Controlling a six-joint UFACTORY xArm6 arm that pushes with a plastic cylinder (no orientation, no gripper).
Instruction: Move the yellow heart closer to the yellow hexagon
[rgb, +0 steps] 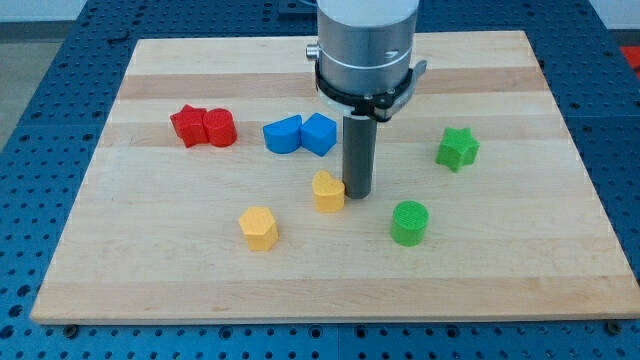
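Eight blocks lie on the wooden board (560, 260). Nearest the view's bottom sits the yellow hexagon (259, 228), left of centre, with the green cylinder (409, 222) well apart to its right. Just beyond, the yellow heart (327, 191) rests up and to the right of the hexagon, near it but not touching. My tip (357, 193) stands on the board at the heart's right side, touching it or nearly so; the arm carries only this dark rod, with nothing that opens, closes or holds. Farther back, the green star (457, 149) lies toward the view's right. Two blue blocks, a rounded one (282, 134) and an angular one (319, 133), sit side by side, touching, just left of the rod. Farther left, a red star-like block (187, 126) and a red block (220, 128) also touch.
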